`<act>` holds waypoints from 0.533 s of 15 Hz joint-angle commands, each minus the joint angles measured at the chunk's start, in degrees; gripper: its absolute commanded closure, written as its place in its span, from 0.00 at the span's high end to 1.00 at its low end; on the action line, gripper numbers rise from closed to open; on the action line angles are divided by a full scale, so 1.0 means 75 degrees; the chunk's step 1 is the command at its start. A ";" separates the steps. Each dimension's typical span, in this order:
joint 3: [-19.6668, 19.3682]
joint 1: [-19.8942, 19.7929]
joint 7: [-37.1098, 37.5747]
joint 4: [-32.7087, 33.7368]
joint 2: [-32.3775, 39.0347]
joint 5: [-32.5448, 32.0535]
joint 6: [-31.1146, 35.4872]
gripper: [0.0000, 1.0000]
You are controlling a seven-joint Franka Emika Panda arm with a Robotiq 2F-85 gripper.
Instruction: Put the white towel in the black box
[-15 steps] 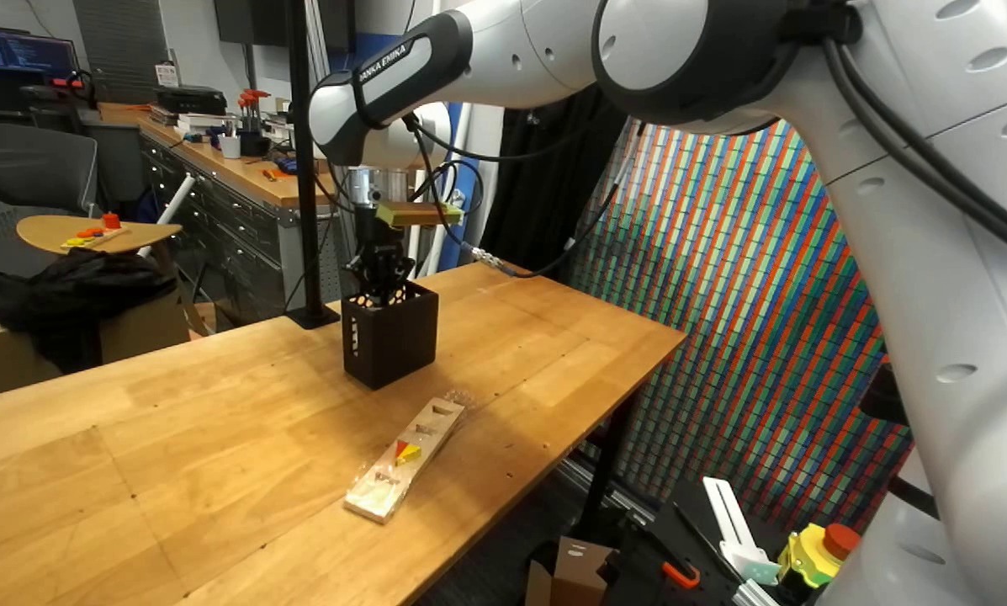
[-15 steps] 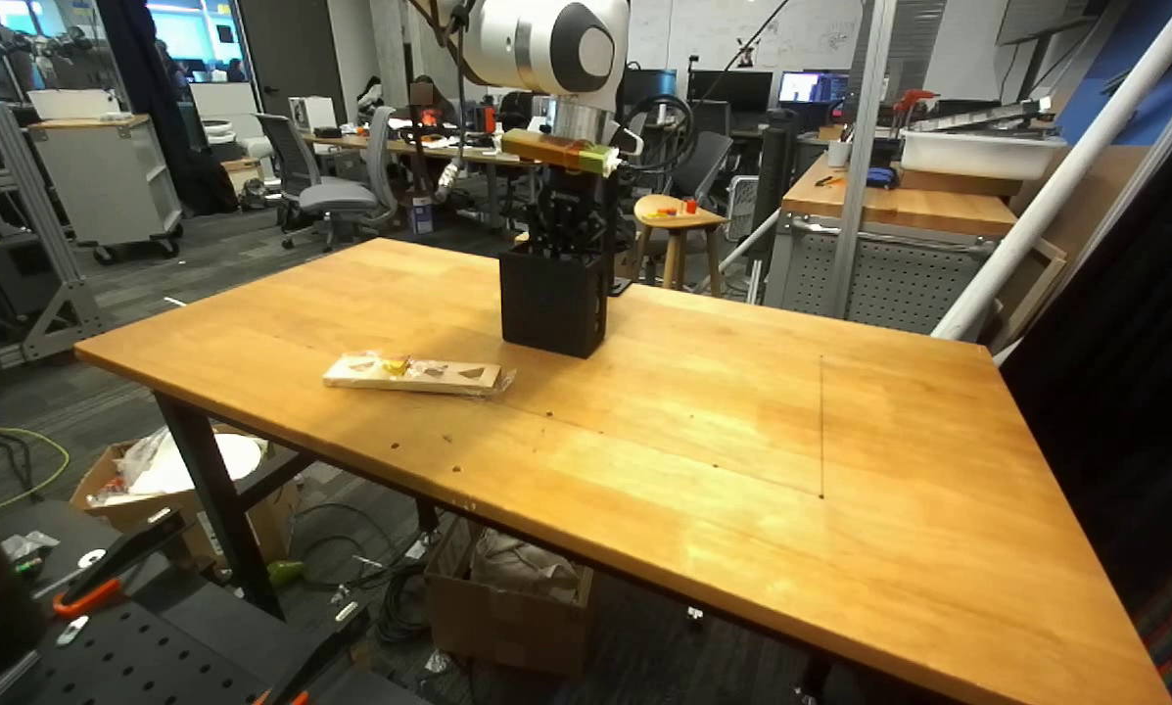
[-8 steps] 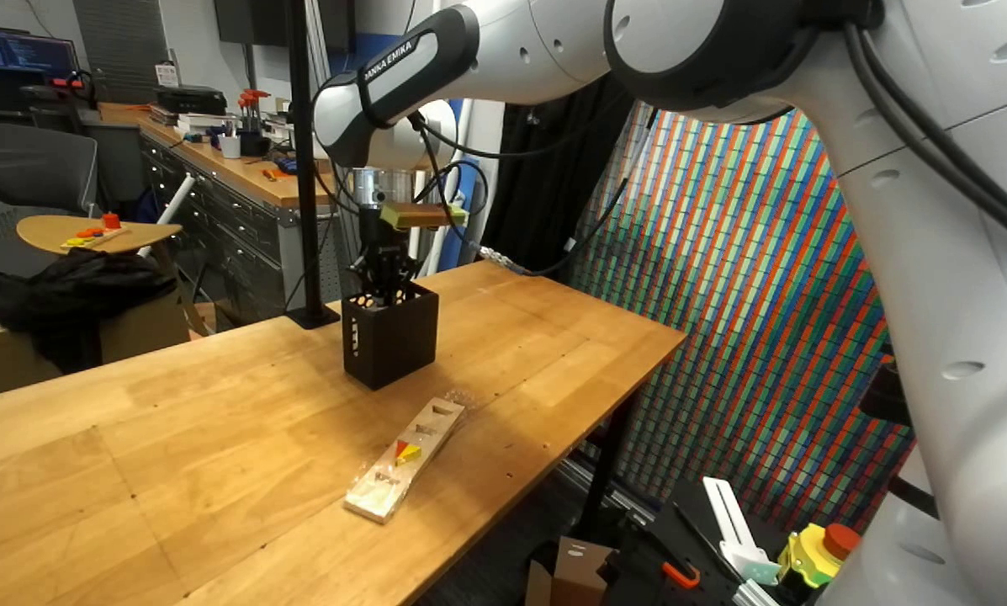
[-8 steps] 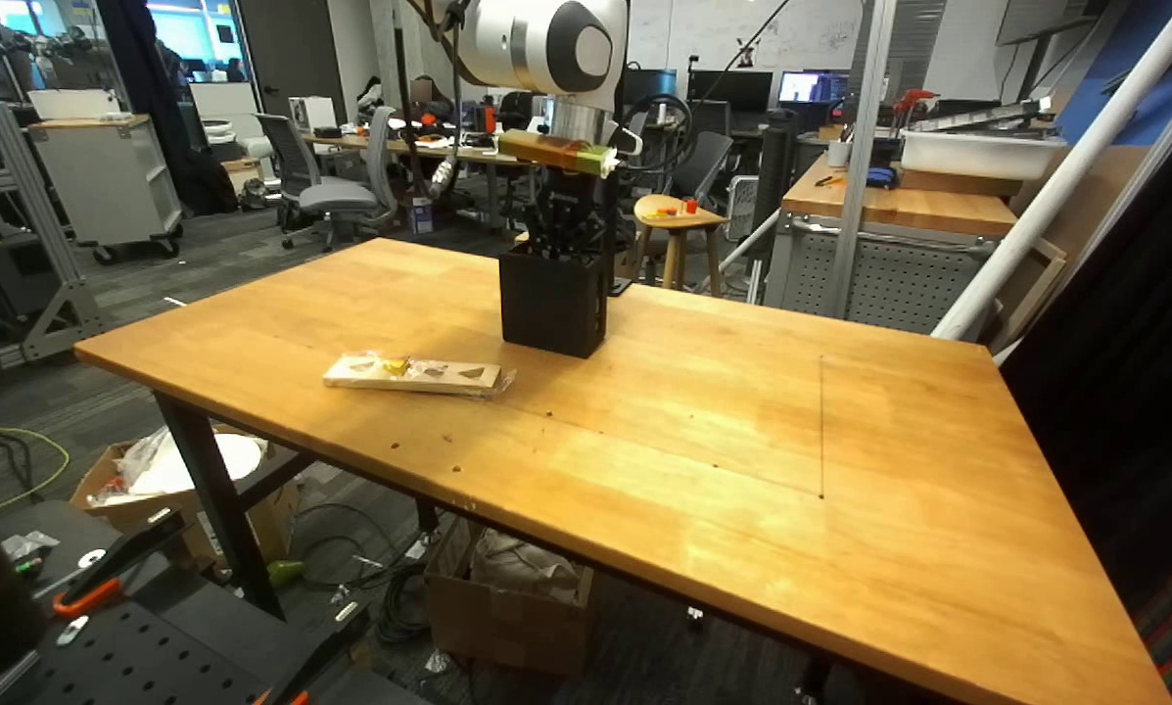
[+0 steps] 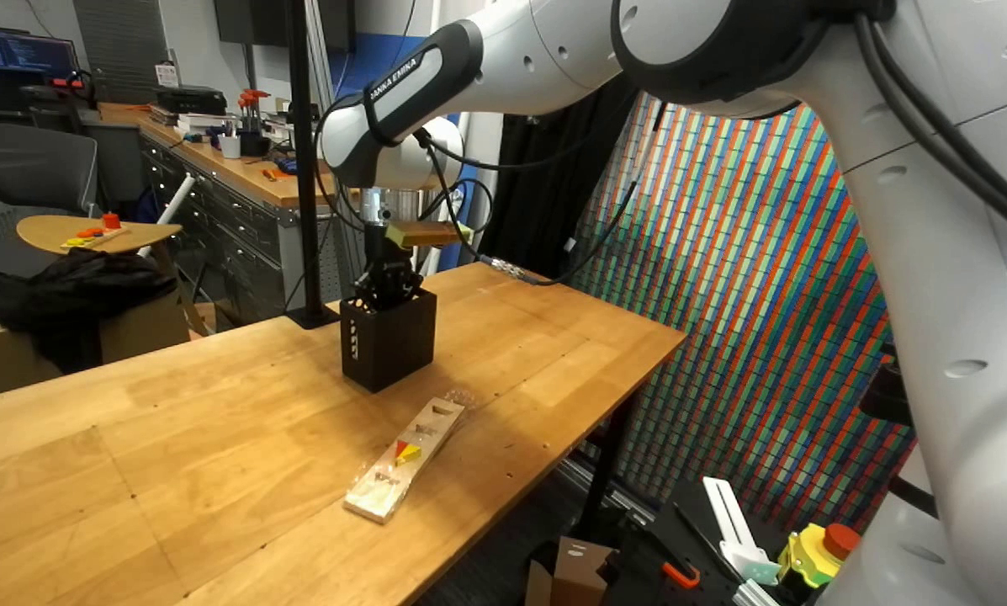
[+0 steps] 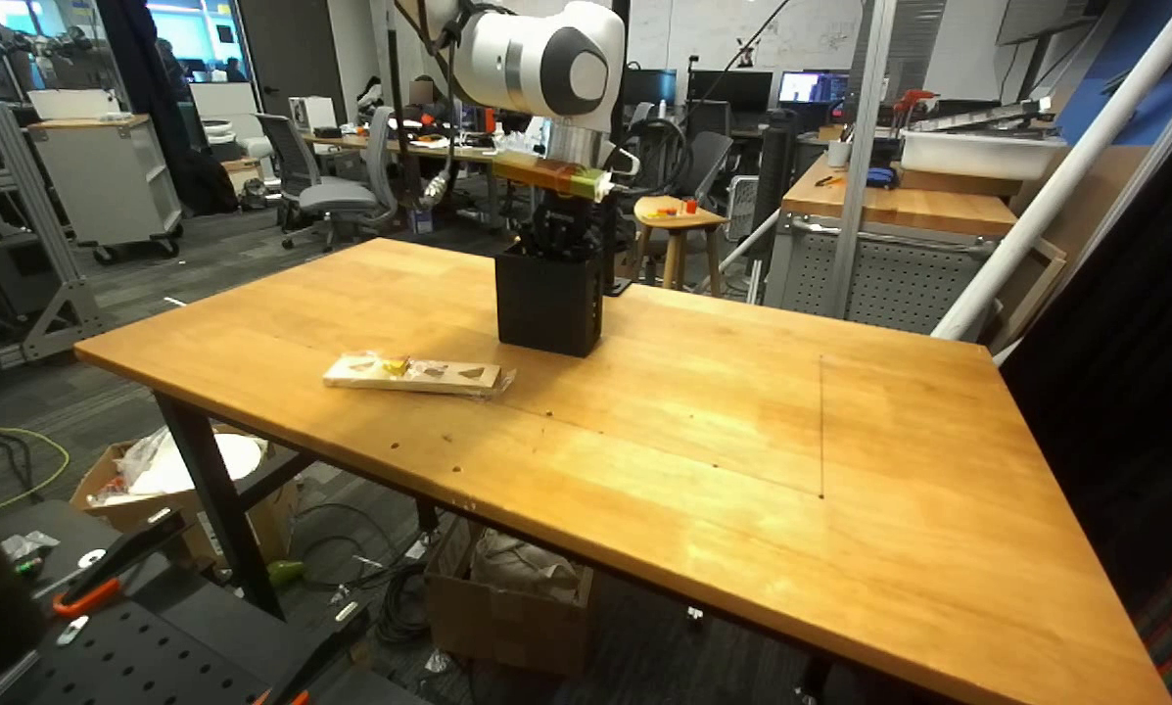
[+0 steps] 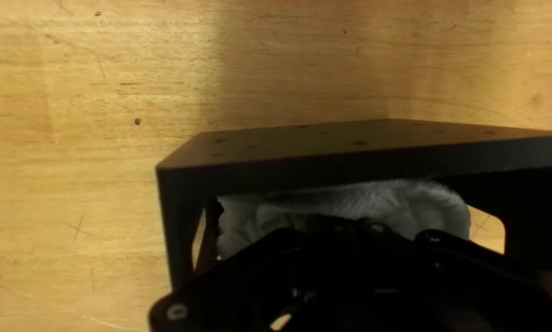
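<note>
White towel (image 7: 391, 203), rumpled, inside black box (image 6: 546, 305). Gripper (image 7: 353, 226), jaws together, inside box mouth. Advised: press folds straight down, clear of sides; lift without snagging.

Wooden strip (image 5: 394, 469) lies on the table (image 5: 242, 421)

In both exterior views we see dark triangular shapes (image 6: 473, 372) along the strip and clear film (image 5: 459, 397) crinkling at its end. Red and yellow patches (image 5: 409, 455) sit on it, side by side. Past the table we spot a stool (image 6: 699, 219) with small coloured pieces (image 6: 690, 207) on top. In an exterior view we find a grey chair (image 6: 331, 193) and, on the floor (image 6: 644, 651), a cardboard box (image 6: 507, 627).
</note>
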 commanded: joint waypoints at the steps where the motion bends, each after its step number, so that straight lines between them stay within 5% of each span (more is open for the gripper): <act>1: 0.0077 -0.0125 -0.0239 -0.0083 0.0144 0.0214 0.0220 0.00; 8: 0.0053 -0.0223 -0.0403 0.0134 0.0200 0.0240 0.0183 0.00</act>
